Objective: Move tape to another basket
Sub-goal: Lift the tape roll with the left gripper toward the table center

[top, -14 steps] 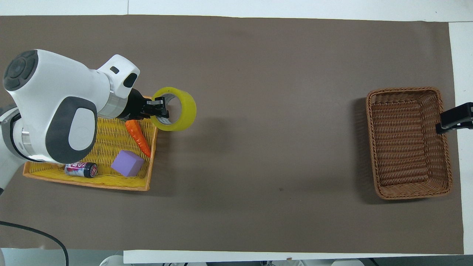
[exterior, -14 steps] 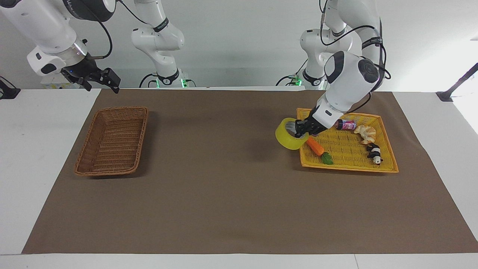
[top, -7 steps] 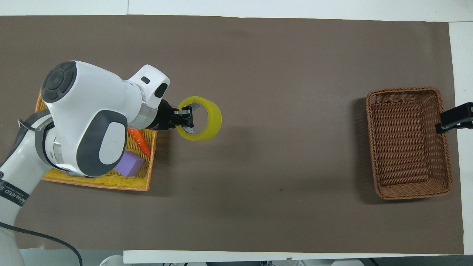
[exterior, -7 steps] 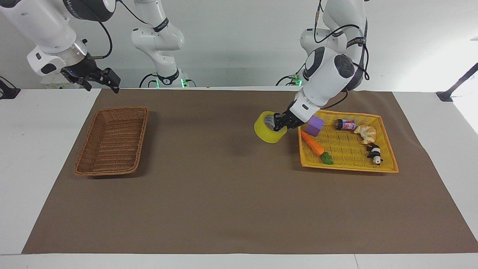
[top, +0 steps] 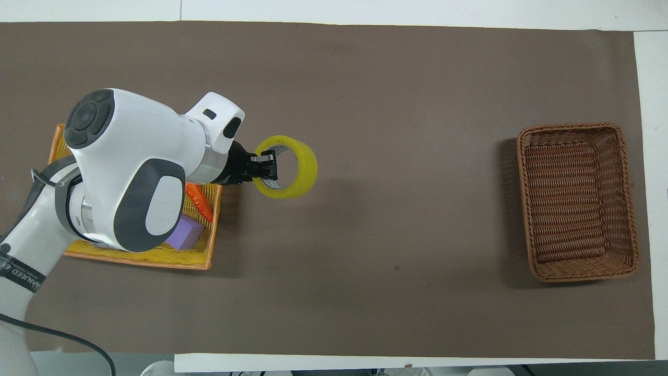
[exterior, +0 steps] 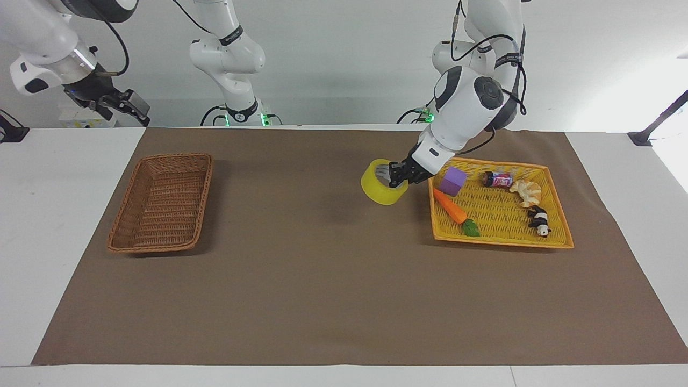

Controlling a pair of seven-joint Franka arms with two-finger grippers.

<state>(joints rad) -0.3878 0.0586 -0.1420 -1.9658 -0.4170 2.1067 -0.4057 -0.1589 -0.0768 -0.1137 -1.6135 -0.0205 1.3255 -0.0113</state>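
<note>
Halfway: tape (exterior: 382, 189) out of the yellow tray (exterior: 556, 236).
Left gripper (exterior: 398, 176) pinches its rim over the mat; the basket (exterior: 161, 201) awaits, well apart. Right gripper (exterior: 126, 103) moves, open.

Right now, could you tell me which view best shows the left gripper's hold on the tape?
The overhead view: the left gripper pinches the tape by its wall, through the open core. The facing view shows the tape outside the yellow basket, the grip less plainly.
</note>
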